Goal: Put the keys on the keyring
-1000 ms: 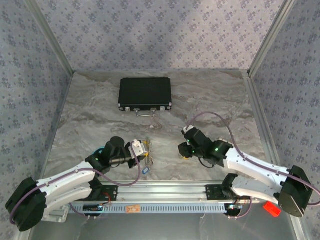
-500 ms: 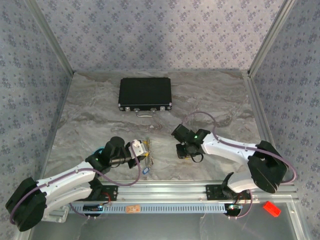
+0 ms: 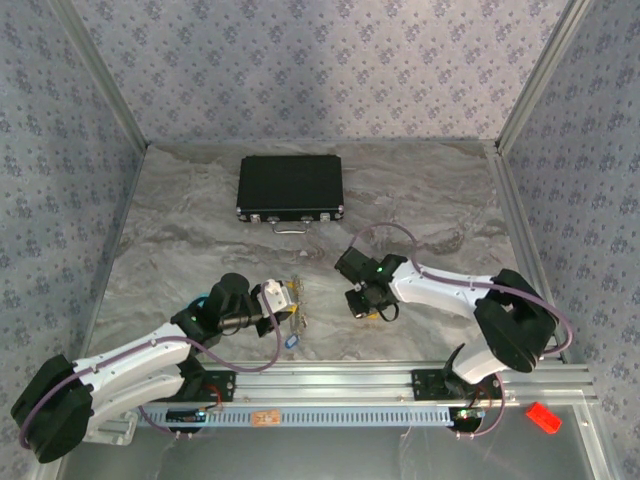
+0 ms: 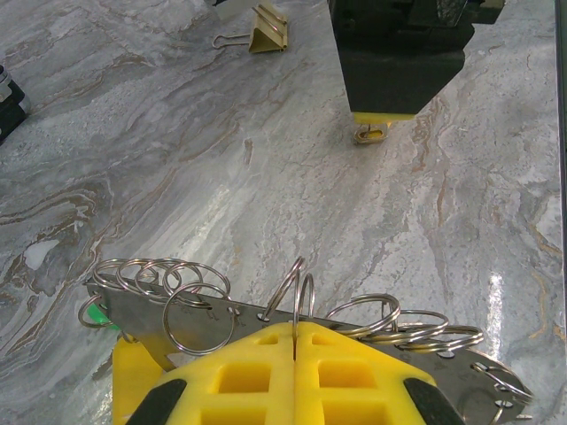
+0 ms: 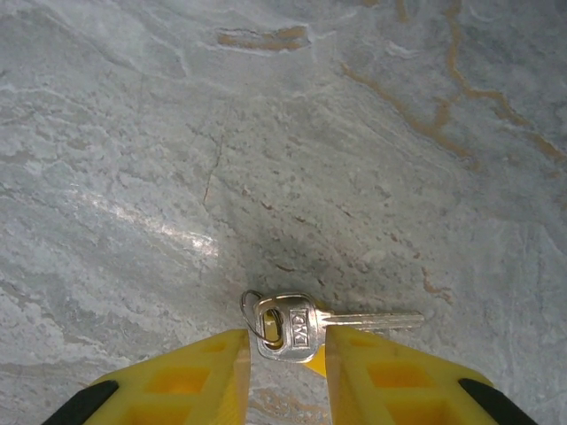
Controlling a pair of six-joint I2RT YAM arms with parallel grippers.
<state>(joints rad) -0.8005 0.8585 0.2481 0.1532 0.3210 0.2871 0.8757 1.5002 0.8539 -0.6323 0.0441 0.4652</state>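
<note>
My left gripper point(image 4: 295, 326) is shut on one split ring of the keyring point(image 4: 159, 310), a thin metal strip that carries several silvery rings and a green tag point(image 4: 89, 312). From above, the left gripper point(image 3: 285, 297) holds the keyring point(image 3: 295, 316) just off the table, its blue tag point(image 3: 291, 341) hanging near. A silver key point(image 5: 292, 326) with a small wire ring lies on the marble, blade to the right. My right gripper point(image 5: 286, 341) points down over it, open, one finger on each side of the key's head. The left wrist view shows the right gripper point(image 4: 383, 115) above that key point(image 4: 370, 135).
A shut black case point(image 3: 290, 187) lies at the back of the table. A gold binder clip point(image 4: 266, 27) rests on the marble beyond the right gripper, by the right arm. Metal rails run along the table's near edge point(image 3: 330, 385), with a red object point(image 3: 540, 417) beyond them.
The right arm has swung its elbow round and its gripper has turned and come down over the key. The left arm and the keyring have not moved.
</note>
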